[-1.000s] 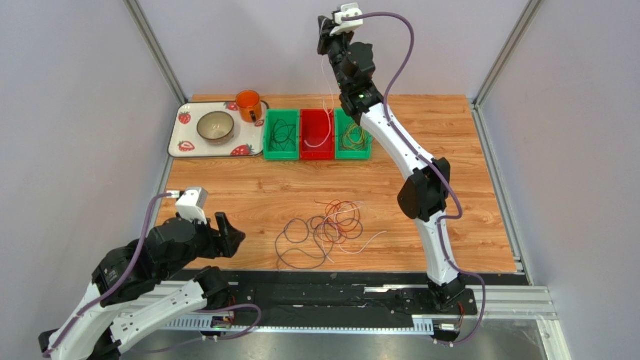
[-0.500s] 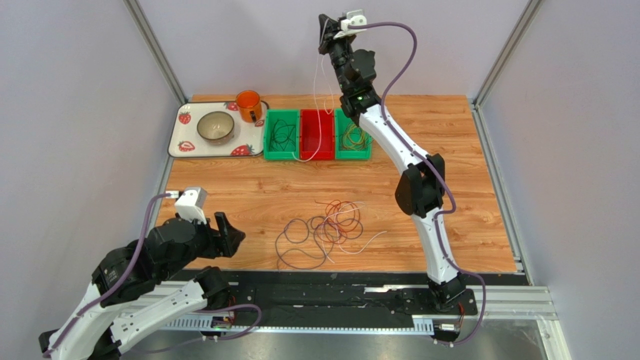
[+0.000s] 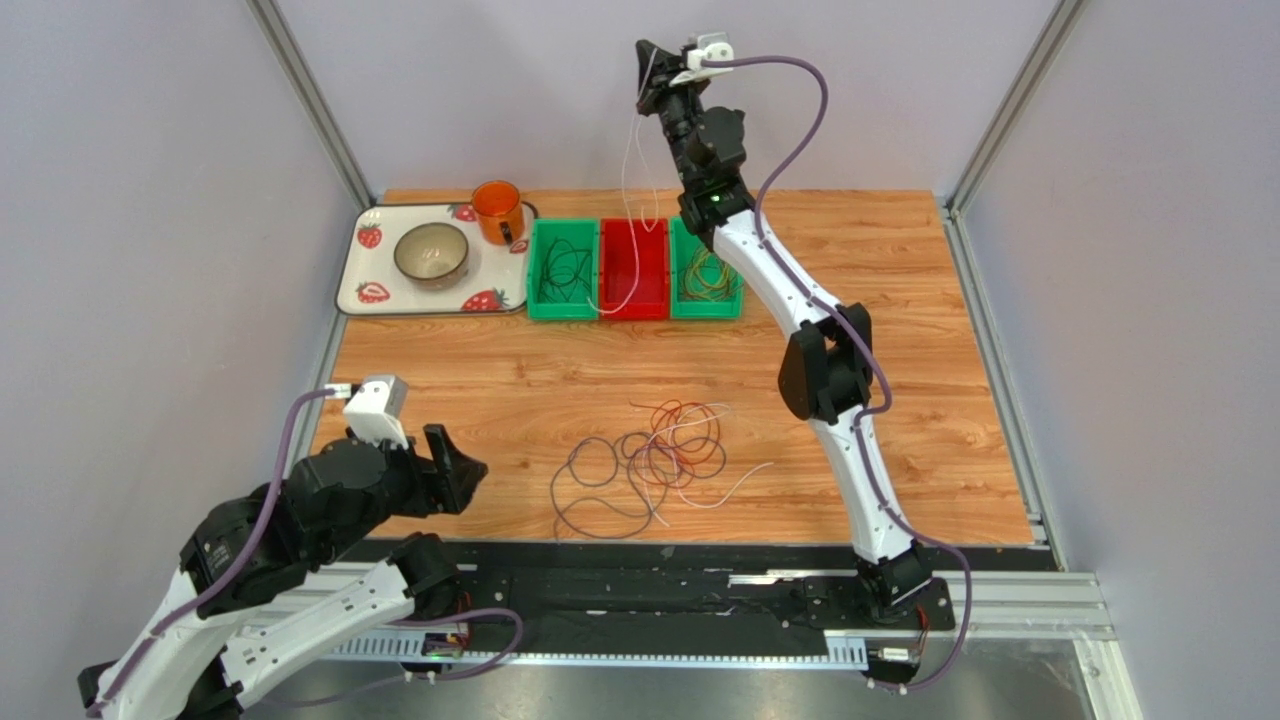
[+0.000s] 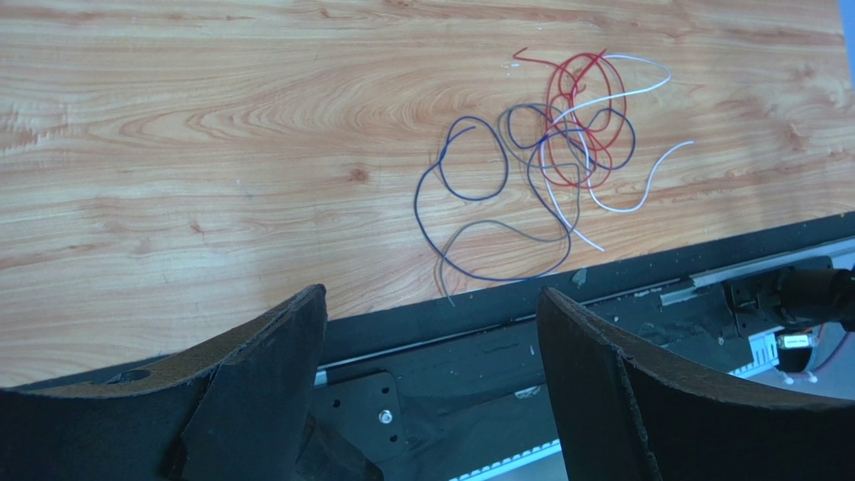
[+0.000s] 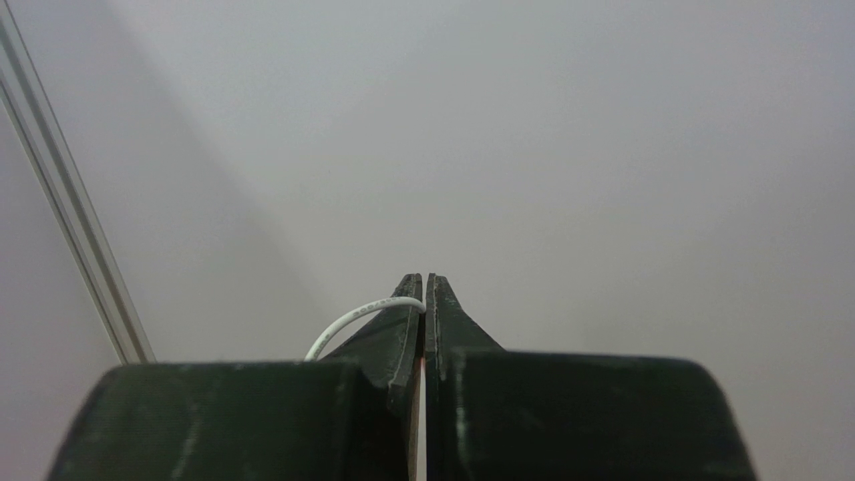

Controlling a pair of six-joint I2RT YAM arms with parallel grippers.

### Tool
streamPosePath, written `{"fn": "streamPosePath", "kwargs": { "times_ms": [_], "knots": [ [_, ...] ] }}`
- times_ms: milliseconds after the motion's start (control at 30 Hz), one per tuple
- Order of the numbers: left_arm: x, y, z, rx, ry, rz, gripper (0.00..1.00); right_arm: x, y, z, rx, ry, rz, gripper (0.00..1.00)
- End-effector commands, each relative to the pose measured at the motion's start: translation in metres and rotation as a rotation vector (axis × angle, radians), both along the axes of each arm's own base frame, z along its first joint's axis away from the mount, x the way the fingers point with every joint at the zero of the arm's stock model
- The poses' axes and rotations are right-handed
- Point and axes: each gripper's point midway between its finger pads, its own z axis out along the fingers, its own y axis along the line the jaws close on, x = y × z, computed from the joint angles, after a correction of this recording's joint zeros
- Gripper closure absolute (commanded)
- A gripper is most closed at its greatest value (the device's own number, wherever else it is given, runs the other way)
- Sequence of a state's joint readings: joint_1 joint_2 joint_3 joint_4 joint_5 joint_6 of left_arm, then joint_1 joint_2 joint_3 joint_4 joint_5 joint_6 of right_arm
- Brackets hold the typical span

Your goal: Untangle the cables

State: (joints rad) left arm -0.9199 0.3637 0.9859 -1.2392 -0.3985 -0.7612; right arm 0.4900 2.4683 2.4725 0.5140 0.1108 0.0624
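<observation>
A tangle of thin cables (image 3: pixel 654 458), red, white and dark purple, lies in loose loops on the wooden table near its front edge; it also shows in the left wrist view (image 4: pixel 552 150). My right gripper (image 3: pixel 648 78) is raised high at the back, shut on a white cable (image 3: pixel 631 210) that hangs down over the red bin (image 3: pixel 634 270). In the right wrist view the white cable (image 5: pixel 356 319) curls out of the closed jaws of the gripper (image 5: pixel 424 286). My left gripper (image 3: pixel 458 468) is open and empty, left of the tangle; in its own view (image 4: pixel 432 301) it hovers over the table's front edge.
Three bins stand in a row at the back: a green bin (image 3: pixel 562 272) with dark cables, the red one, and a green bin (image 3: pixel 706 278) with yellowish cables. A strawberry tray (image 3: pixel 368 278) holds a bowl (image 3: pixel 430 252) and an orange mug (image 3: pixel 498 210).
My right gripper has moved slightly down and the hanging white cable has swung. The left arm has barely moved.
</observation>
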Motion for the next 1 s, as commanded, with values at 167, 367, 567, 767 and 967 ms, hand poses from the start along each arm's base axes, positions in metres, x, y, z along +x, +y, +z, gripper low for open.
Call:
{"fn": "streamPosePath", "kwargs": {
  "times_ms": [167, 367, 567, 767, 967],
  "knots": [
    [0.002, 0.002, 0.002, -0.011, -0.005, 0.025, 0.15, -0.009, -0.032, 0.051, 0.122, -0.087, 0.02, 1.0],
    [0.002, 0.002, 0.002, -0.01, -0.004, 0.026, 0.15, -0.004, -0.028, 0.03, 0.112, -0.054, 0.038, 1.0],
    [0.003, 0.002, 0.001, -0.003, 0.001, 0.03, 0.15, -0.013, -0.026, 0.013, 0.137, -0.026, 0.081, 1.0],
    [0.003, 0.004, 0.002, -0.014, -0.007, 0.041, 0.15, -0.027, -0.016, 0.016, 0.133, -0.019, 0.135, 1.0],
    [0.002, 0.004, 0.003, -0.018, -0.009, 0.041, 0.15, -0.049, -0.003, 0.045, 0.096, -0.076, 0.149, 1.0]
  ]
}}
